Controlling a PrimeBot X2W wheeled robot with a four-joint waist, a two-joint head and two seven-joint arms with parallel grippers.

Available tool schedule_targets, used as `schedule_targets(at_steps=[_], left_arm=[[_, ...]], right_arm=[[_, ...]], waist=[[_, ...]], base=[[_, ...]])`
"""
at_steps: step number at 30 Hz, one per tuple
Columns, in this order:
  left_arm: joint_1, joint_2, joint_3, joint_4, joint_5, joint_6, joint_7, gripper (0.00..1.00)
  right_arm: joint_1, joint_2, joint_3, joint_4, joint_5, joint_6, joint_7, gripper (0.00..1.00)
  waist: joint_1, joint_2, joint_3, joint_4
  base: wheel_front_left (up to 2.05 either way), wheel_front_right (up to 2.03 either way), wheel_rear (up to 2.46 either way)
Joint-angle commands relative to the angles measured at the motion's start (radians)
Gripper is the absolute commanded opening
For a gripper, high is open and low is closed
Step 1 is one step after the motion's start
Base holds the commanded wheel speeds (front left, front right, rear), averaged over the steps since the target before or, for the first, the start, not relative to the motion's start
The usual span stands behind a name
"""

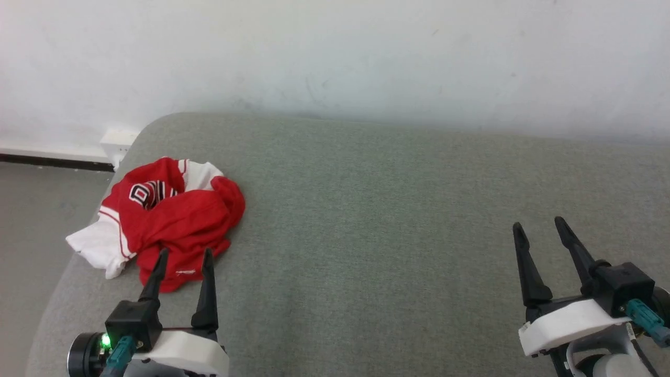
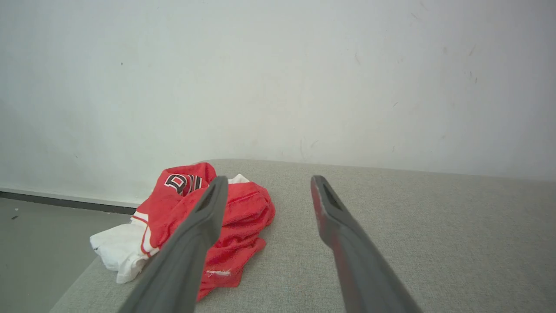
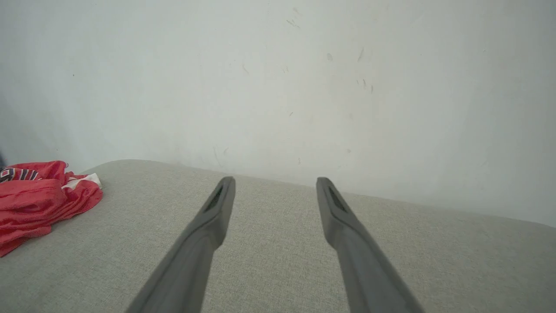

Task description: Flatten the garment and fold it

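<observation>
Far left there's a strip of grey floor (image 1: 31,220). Next to it, the crumpled red jersey-style T-shirt with white sleeves (image 1: 172,225) sits bunched up near the far left corner of the grey-green fabric-covered table (image 1: 366,209), black lettering partly showing and one white sleeve spilling toward the left edge. The left gripper (image 1: 186,252) is held well above the table, short of the shirt, its jaws spread wide with nothing between them. The tips don't touch the cloth. Way over on the right, the right gripper (image 1: 538,223) hangs over bare fabric, well apart from the shirt, also spread wide and empty. A scuffed white wall (image 1: 335,52) runs behind it all.
</observation>
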Motion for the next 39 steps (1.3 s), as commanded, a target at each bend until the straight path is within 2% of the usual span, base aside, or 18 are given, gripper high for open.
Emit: schedule_targets(at_steps=[1,28,39], left_arm=[[0.011,-0.001,0.004,-0.007,-0.008,-0.003,-0.010,1.00],[0.063,-0.002,0.021,-0.025,-0.038,-0.012,-0.067,1.00],[0.080,-0.002,0.034,-0.031,-0.054,-0.019,-0.088,1.00]], right_arm=[[0.007,0.002,0.001,0.003,0.009,0.000,-0.011,1.00],[0.014,0.003,0.032,0.042,0.034,-0.001,-0.067,1.00],[0.010,0.003,0.039,0.051,0.039,-0.001,-0.088,1.00]], waist=[[-0.0001,-0.0001,-0.002,0.022],[-0.0001,-0.0001,-0.026,0.235],[-0.0001,-0.0001,-0.028,0.288]], base=[[0.00,0.00,0.00],[0.00,0.00,0.00],[0.00,0.00,0.00]])
